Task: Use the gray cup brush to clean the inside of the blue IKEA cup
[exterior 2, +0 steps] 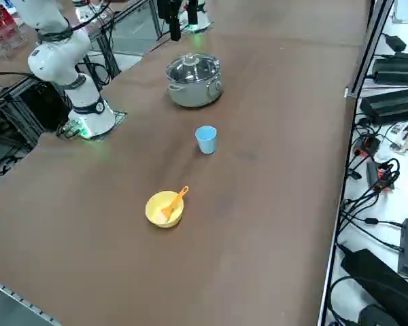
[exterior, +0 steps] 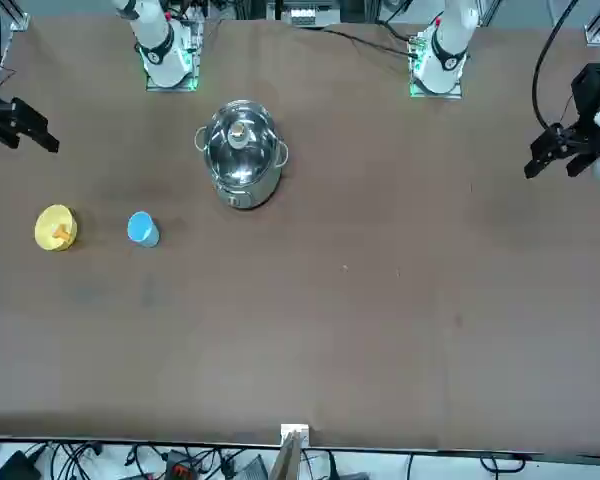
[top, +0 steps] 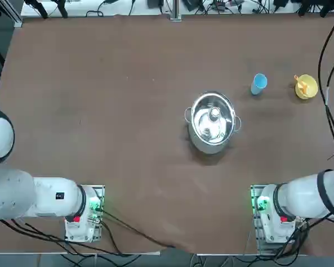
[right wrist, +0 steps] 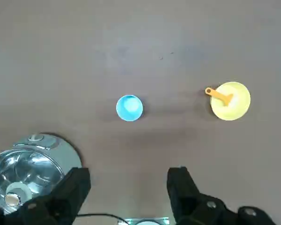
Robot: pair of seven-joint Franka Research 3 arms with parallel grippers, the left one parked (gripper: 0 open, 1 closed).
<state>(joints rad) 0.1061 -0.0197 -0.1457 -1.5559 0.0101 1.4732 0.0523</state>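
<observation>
I am holding my right gripper (right wrist: pixel 129 172) open above the table (exterior 2: pixel 258 204), with its two dark fingers (right wrist: pixel 178 183) standing wide apart and gripping nothing. In the front view it is appearing near the left edge, up toward the arm bases. I am finding the gray cup brush (exterior 2: pixel 179 197), orange in appearance, resting inside the yellow bowl (exterior 2: pixel 155 204). Its head is lying within the bowl and its handle is leaning out over the rim, the handle end showing a small hole. I am observing the blue IKEA cup (exterior 2: pixel 206 141) standing upright on the table, its round mouth facing up, between the bowl and the steel pot (exterior 2: pixel 194 92). The cup is standing apart from both. From my side of the table, the bowl is sitting to the right of the cup and the pot is sitting to its left, somewhat closer to my base. The pot is wearing a clear lid (top: pixel 212 118) with a round knob, and two loop handles are projecting from opposite sides. My fingers are touching neither the brush nor the cup.
</observation>
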